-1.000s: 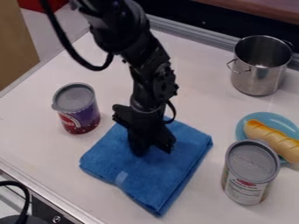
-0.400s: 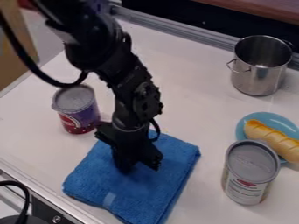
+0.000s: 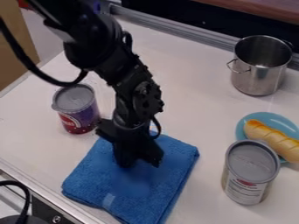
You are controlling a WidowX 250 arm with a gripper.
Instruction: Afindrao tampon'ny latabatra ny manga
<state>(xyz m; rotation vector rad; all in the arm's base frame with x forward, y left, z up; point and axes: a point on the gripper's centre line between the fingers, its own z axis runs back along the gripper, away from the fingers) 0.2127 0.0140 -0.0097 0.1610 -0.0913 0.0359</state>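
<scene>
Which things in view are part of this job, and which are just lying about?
Job:
- blue towel
- gripper, at the towel
- table

Lying about:
- purple-and-red can
- metal pot
- blue plate
- bread on it
- can by the plate

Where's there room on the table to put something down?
The biggest bare patch is between the arm and the pot. There's a smaller one between the purple can and the table's near edge, and a strip between the towel and the tall can. It's crowded where that can stands by the plate of bread.
</scene>
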